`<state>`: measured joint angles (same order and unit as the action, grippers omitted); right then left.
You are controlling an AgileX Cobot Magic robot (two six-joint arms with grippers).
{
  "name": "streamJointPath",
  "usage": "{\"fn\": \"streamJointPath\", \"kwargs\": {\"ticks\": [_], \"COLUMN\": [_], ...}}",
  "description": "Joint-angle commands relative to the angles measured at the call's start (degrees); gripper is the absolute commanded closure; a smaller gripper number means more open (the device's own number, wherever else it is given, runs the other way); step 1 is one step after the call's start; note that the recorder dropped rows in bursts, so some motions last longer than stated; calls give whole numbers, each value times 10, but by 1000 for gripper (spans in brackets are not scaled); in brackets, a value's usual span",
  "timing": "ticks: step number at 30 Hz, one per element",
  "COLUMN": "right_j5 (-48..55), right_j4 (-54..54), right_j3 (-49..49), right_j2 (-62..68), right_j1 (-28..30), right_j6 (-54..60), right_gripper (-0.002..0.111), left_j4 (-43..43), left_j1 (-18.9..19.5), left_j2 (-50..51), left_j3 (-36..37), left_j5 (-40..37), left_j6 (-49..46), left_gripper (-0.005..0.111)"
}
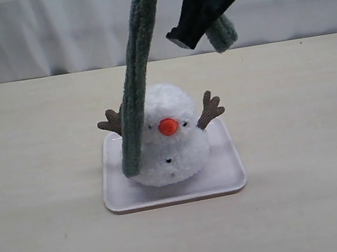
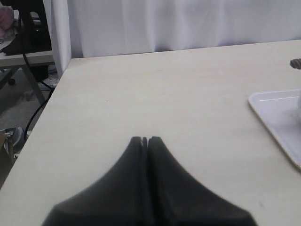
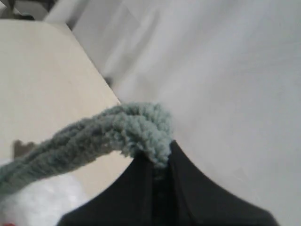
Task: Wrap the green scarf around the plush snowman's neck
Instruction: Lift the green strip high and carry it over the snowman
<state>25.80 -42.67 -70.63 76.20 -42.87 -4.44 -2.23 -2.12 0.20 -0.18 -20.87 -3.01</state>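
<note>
The plush snowman [image 1: 171, 144] stands upright on a white tray [image 1: 233, 176], its orange nose facing the camera. The green scarf [image 1: 138, 73] hangs from above in a long strand down the snowman's left side in the exterior view. It covers that end of the snowman's neck [image 1: 179, 136], and its tip hangs just above the tray. A short end [image 1: 223, 34] dangles behind my right gripper [image 1: 179, 35]. This gripper [image 3: 160, 157] is high above the snowman, shut on the scarf [image 3: 94, 139]. My left gripper [image 2: 145, 139] is shut and empty over bare table, away from the tray [image 2: 277, 113].
A white curtain [image 1: 28, 33] backs the pale wooden table [image 1: 53, 244]. In the left wrist view the table's side edge [image 2: 51, 94] drops to a floor with cables and a stand. One brown antler arm [image 1: 209, 110] sticks out on each side of the snowman.
</note>
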Motion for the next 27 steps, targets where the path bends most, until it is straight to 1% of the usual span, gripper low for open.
{"fn": "streamJointPath", "kwargs": {"ticks": [1, 3, 5, 10, 14, 17, 19, 23, 27], "right_j5": [186, 205, 188, 106, 102, 102, 104, 135, 147], "right_j4": [-333, -339, -307, -172, -86, 6, 61, 51, 26], "right_j3": [-52, -69, -81, -93, -93, -93, -93, -93, -93], "right_j2": [53, 66, 72, 77, 79, 81, 90, 126, 163], "right_j1": [-49, -64, -75, -103, -132, -139, -139, -137, -114], "right_j6": [-290, -274, -237, -86, 38, 127, 166, 168, 145], "right_gripper": [104, 104, 104, 104, 104, 104, 104, 104, 104], "left_j4": [0, 0, 0, 0, 0, 0, 0, 0, 0], "left_j1": [0, 0, 0, 0, 0, 0, 0, 0, 0], "left_j2": [-2, -2, -2, -2, -2, -2, -2, -2, -2], "left_j3": [2, 2, 2, 2, 2, 2, 2, 2, 2], "left_j5": [6, 6, 6, 6, 6, 6, 6, 6, 6], "left_j6": [2, 2, 2, 2, 2, 2, 2, 2, 2], "left_gripper": [107, 107, 107, 107, 107, 107, 107, 107, 107]}}
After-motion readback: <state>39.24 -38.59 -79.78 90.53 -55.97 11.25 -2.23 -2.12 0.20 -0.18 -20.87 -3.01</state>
